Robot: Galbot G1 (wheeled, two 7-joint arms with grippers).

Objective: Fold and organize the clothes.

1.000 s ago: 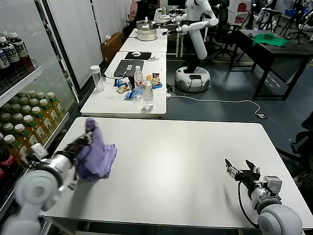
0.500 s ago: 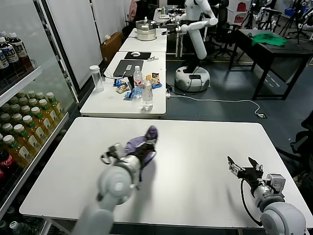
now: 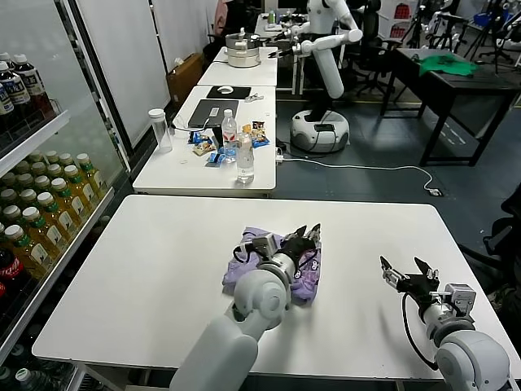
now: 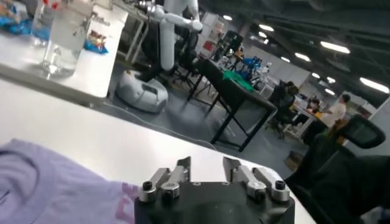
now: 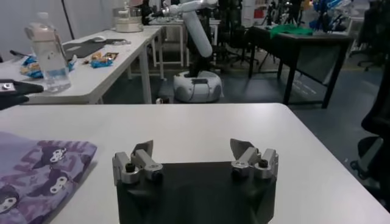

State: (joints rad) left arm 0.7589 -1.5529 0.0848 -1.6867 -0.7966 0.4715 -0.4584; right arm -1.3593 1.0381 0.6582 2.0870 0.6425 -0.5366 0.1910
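One lavender T-shirt (image 3: 273,269) lies folded in a flat, fairly neat bundle near the middle of the white table (image 3: 163,244), its small dark printed figures showing along one edge in the right wrist view. The left gripper (image 3: 304,234) hangs just over the bundle's far edge, toward one o'clock from the shirt's centre; its fingers stand parted with nothing between them, and the left wrist view shows only air past the tips and purple cloth below. The right gripper (image 3: 409,271) waits well apart at about three o'clock from the shirt, low by the table's near right edge, fingers spread wide and empty.

The likely trouble is the bundle itself: the collar can be made out at its left end, but a grab at the nearest edge could catch several layers and drag the whole bundle. Thin soft fabric may also snag on a finger as the left arm lifts away, pulling the shirt askew. With the right gripper so far off, a one-sided pull could slide the garment across the smooth top.

Of containers, none stands on the work table. On the next table, at twelve o'clock, a clear water bottle (image 3: 246,159) holds some liquid, a tall clear jar (image 3: 161,129) cannot be read, and a metal pot (image 3: 243,50) farther back is closed.
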